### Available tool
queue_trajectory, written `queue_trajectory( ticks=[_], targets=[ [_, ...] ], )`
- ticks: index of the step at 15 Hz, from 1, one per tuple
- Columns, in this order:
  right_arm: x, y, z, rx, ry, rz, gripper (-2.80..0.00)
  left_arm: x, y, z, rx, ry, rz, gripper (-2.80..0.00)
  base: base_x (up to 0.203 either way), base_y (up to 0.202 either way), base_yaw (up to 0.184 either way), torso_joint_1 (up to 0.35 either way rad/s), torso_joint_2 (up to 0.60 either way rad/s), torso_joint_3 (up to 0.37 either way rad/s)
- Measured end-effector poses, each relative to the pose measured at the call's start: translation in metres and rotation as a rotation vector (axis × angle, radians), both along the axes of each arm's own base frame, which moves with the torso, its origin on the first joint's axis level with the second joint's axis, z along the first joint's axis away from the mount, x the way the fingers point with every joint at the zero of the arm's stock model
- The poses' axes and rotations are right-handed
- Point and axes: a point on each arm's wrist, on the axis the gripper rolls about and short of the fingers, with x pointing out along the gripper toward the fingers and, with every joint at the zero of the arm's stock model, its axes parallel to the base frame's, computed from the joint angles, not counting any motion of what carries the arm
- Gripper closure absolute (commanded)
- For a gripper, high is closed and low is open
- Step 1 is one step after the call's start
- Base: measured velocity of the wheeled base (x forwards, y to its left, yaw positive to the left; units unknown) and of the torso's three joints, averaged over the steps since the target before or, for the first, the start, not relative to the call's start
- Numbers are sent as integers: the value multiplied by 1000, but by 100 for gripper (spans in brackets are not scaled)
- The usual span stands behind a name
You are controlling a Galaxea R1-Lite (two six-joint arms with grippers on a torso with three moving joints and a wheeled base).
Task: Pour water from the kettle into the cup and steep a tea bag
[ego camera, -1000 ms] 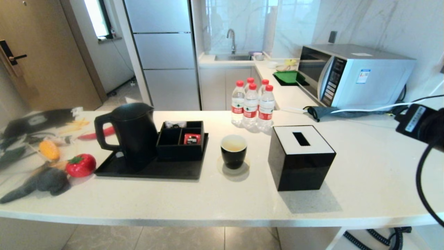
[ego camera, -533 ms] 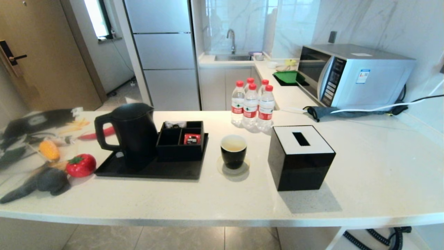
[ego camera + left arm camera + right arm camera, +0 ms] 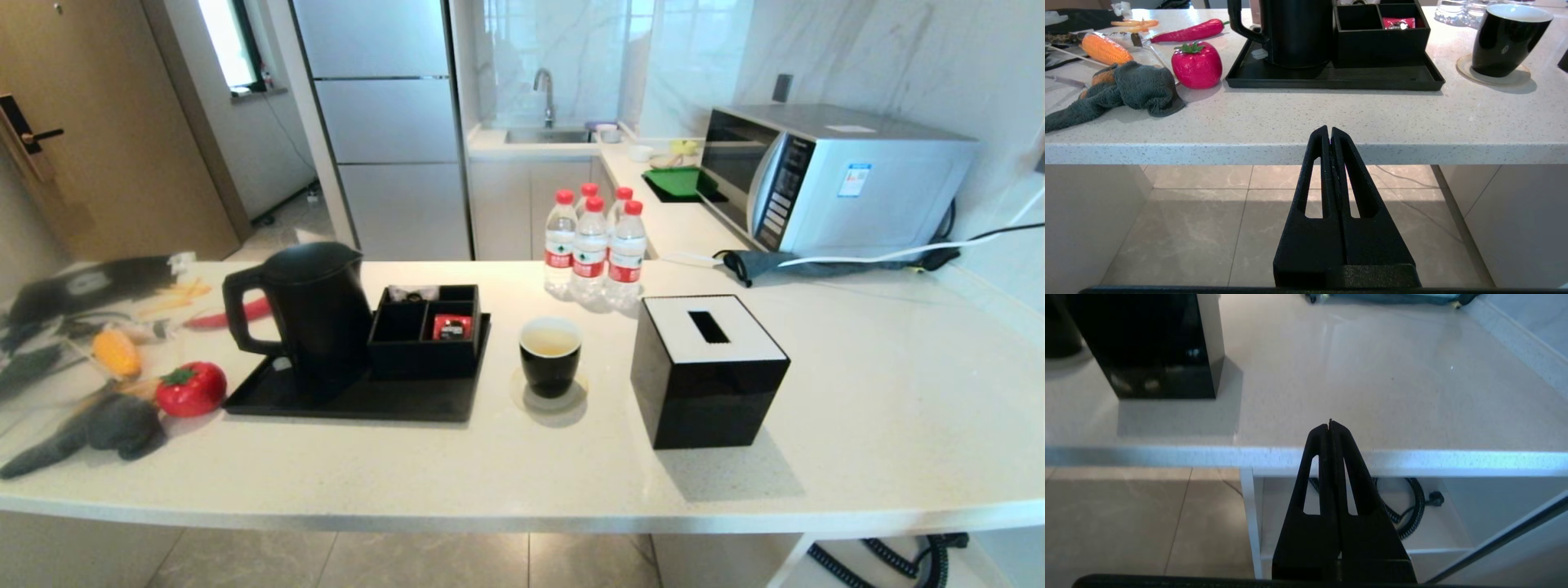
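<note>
Head view: no arms; cup at 3 o'clock of kettle. Wrist views only: left tool and right tool pressed closed, empty, in front of table edge, above table height.

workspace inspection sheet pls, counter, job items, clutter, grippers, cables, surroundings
surface: pale speckled counter, no spills seen
job's things: kettle upright on black tray; cup on a coaster, holding yellowish water; tea bag not made out
clutter: compartment box with red packet; five bottles; tissue box; toy tomato, corn, grey cloth
grippers: left gripper shut, empty, in front of the counter edge; right gripper shut, empty, near the edge
cables: white cable by the microwave; coiled cord under the counter
surroundings: fridge, sink, door
</note>
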Motion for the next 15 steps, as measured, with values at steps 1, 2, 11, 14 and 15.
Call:
queue_trajectory(
  ticks=[1, 2, 11, 14, 15],
  targets=[
    [-5, 0, -7, -7, 22, 4, 0, 0, 0, 0, 0, 0, 0, 0, 0, 0, 0, 0, 0, 0],
    [-10, 1, -12, -10, 27, 14, 0, 0, 0, 0, 0, 0, 0, 0, 0, 0, 0, 0, 0, 0],
    [-34, 3, -33, -18, -67, 160, 0, 0, 0, 0, 0, 0, 0, 0, 0, 0, 0, 0, 0, 0],
    [-35, 3, -34, -17, -76, 160, 0, 0, 0, 0, 0, 0, 0, 0, 0, 0, 0, 0, 0, 0],
    [-35, 3, -34, -15, -76, 159, 0, 0, 0, 0, 0, 0, 0, 0, 0, 0, 0, 0, 0, 0]
  ],
)
